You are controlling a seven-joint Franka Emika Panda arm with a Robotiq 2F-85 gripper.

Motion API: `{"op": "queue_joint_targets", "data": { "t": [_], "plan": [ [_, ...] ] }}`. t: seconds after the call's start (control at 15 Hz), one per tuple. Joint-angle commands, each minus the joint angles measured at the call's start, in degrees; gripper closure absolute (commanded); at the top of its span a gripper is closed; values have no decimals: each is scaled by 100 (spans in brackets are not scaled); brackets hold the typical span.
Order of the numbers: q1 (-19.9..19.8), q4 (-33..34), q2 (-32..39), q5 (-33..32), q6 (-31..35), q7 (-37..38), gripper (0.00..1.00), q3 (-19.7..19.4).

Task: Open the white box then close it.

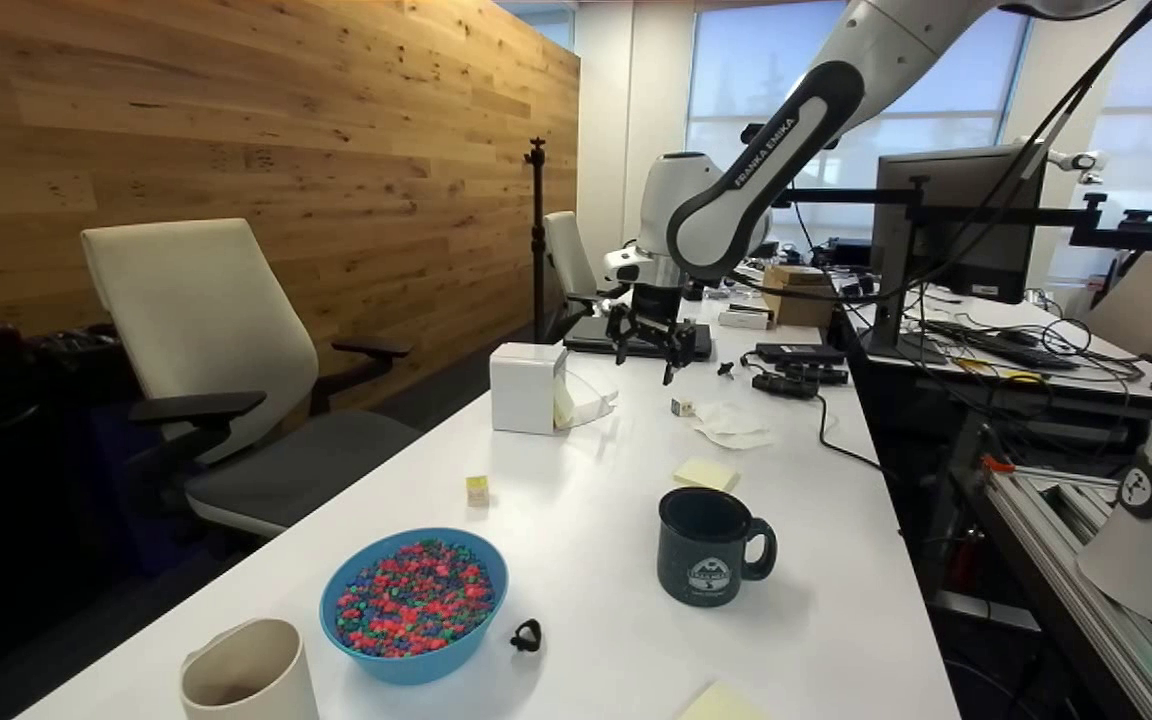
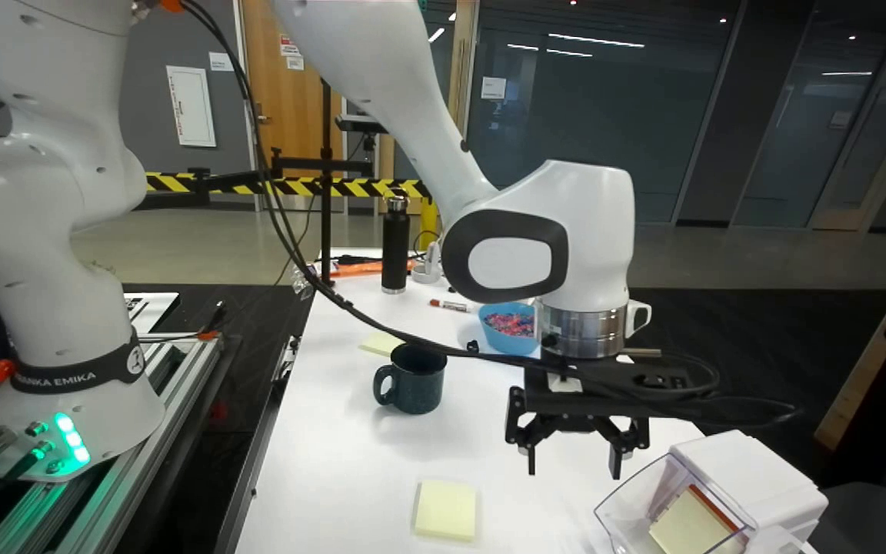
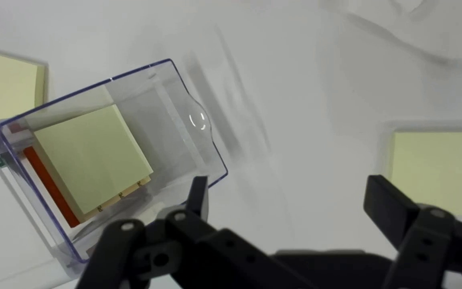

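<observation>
The white box stands on the table, and it also shows at the lower right of an exterior view. Its clear flap is tilted out, so the box is open. The clear flap also shows in the wrist view at the left. Yellow notes with a red-edged piece lie inside. My gripper is open with nothing between its fingers. It hangs above the table beside the flap, apart from the box. In the wrist view, the left finger of my gripper overlaps the flap's corner.
A dark mug, a blue bowl of beads and a cream cup stand on the table. A yellow note pad and a crumpled tissue lie near the box. Black devices with cables lie along one edge.
</observation>
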Motion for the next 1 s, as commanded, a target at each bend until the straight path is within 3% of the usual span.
{"op": "queue_joint_targets", "data": {
  "t": [0.0,0.27,0.93],
  "plan": [
    [-294,512,483,42,224,-379,0,137],
    [-433,780,837,-103,597,-697,0,181],
    [-799,641,1277,-314,1714,-1780,0,428]
  ]
}}
